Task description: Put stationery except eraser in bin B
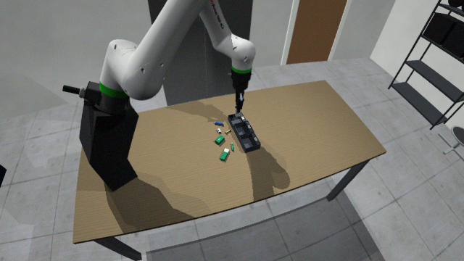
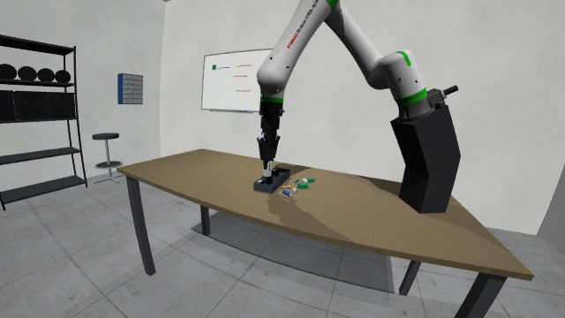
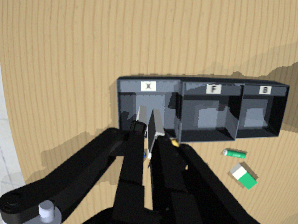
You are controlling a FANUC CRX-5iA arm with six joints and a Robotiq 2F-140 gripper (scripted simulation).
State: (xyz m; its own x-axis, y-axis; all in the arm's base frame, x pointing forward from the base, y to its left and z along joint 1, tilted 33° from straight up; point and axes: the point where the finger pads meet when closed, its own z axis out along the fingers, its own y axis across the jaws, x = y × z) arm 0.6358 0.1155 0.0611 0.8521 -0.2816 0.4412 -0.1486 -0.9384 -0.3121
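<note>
The black gripper fingers [image 1: 238, 112] [image 2: 267, 178] stand together, with nothing between them, their tips above the dark grey plastic bin marked X [image 3: 120, 102]. The bin marked B [image 1: 254, 148] [image 3: 283, 112] lies well away from the fingers, beyond the bin marked F [image 3: 183, 112].

All the loose pieces lie on the wooden table [image 1: 308, 119] [image 2: 221, 185] [image 3: 60, 40], to one side of the fingers. Nearer them are the small blue cylinder [image 1: 219, 123] [image 2: 287, 193], the small white piece [image 1: 219, 130] [image 2: 295, 190] and the yellow, narrow-waisted piece [image 1: 228, 132] [image 2: 286, 186] [image 3: 175, 143]. Farther off are the green block with a white mark [image 1: 220, 139] [image 2: 303, 186], the thin green cylinder [image 1: 232, 146] [image 2: 296, 181] [image 3: 235, 153] and the green-and-white block [image 1: 225, 154] [image 2: 311, 180] [image 3: 243, 176], probably the eraser to leave out. Which others count as stationery is hard to tell.

All look light. The cylinders seem stiff and smooth, likely to roll or slip if pinched off-centre; take them across the middle, square to their length. The yellow piece probably wants its narrow waist between the fingers. The marked green block looks boxy and should suit a gentle squeeze on opposite sides. The eraser would likely be rubbery and grippy.
</note>
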